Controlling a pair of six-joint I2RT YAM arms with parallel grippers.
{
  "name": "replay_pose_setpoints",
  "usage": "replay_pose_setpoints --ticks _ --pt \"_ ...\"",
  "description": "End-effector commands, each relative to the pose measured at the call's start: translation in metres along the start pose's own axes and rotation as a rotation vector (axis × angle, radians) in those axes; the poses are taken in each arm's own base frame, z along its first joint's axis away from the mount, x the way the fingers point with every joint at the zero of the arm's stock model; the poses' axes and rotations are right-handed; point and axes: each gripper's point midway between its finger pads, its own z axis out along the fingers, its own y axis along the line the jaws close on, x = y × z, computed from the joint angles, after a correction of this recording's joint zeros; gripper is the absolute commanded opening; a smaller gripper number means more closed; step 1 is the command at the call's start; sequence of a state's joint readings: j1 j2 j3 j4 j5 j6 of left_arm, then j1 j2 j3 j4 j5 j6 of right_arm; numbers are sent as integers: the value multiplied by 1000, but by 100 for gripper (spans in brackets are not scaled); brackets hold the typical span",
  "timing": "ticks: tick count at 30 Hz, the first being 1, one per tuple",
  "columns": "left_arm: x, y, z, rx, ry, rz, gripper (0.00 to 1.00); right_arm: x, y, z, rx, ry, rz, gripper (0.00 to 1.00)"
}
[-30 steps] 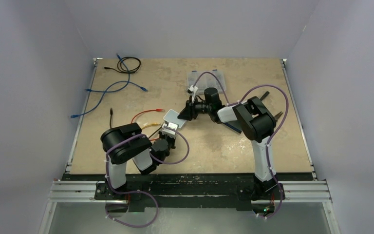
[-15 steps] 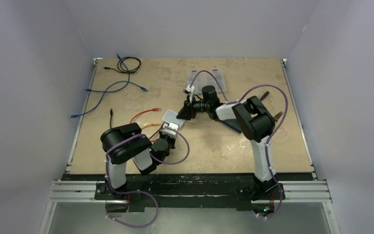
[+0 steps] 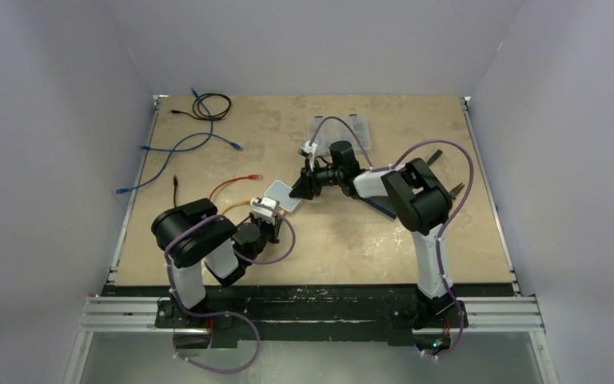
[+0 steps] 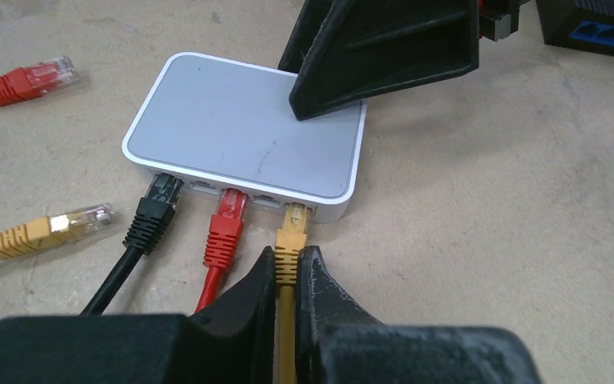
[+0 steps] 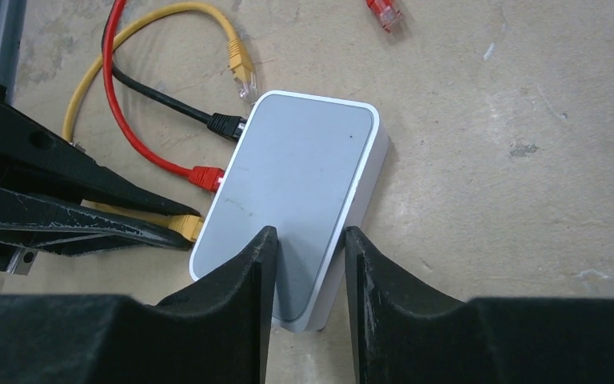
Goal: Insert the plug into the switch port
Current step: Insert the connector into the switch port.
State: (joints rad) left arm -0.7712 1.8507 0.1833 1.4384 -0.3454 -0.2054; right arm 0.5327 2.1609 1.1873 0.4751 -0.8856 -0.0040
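Observation:
The white switch (image 4: 240, 120) lies flat on the table, its ports facing my left gripper (image 4: 288, 256). That gripper is shut on the yellow plug (image 4: 292, 232) at its ribbed boot, and the plug's tip sits in the rightmost port. A red plug (image 4: 228, 216) and a black plug (image 4: 156, 204) occupy ports to its left. My right gripper (image 5: 308, 236) stands open over the switch's (image 5: 304, 184) far corner, one finger above the top face, the other beside the edge. From above, both grippers meet at the switch (image 3: 281, 194).
A loose yellow plug (image 4: 72, 224) and a loose red plug (image 4: 36, 80) lie left of the switch. A dark switch with blue ports (image 4: 600, 28) sits at the back right. Blue cable (image 3: 184, 148), a black cable coil (image 3: 212, 104) and a clear box (image 3: 340, 128) lie farther back.
My left arm has swung to the left, and its gripper with the yellow plug has shifted slightly left and forward. The switch and my right gripper have shifted a little left with it.

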Motion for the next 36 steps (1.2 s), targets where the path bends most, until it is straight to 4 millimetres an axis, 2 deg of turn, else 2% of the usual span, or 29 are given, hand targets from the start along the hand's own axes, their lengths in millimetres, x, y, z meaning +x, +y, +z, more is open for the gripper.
replay_pose_setpoints --ticks 1,8,13,18,28,36 --pt "-71 -22 2 123 -249 -144 0 64 104 -6 -310 215 266 37" --pt "-50 -47 -9 242 -145 -70 0 34 78 -25 -137 94 218 50" --pt "-38 -56 -14 287 -75 -10 0 29 61 -37 -47 50 243 55" --pt "-32 -55 -22 296 -36 22 0 28 49 -43 6 27 260 55" --pt "-16 -57 -19 311 26 70 0 35 48 -38 -30 31 290 56" --pt "-31 -64 1 307 -9 128 0 54 63 -20 -138 113 316 53"
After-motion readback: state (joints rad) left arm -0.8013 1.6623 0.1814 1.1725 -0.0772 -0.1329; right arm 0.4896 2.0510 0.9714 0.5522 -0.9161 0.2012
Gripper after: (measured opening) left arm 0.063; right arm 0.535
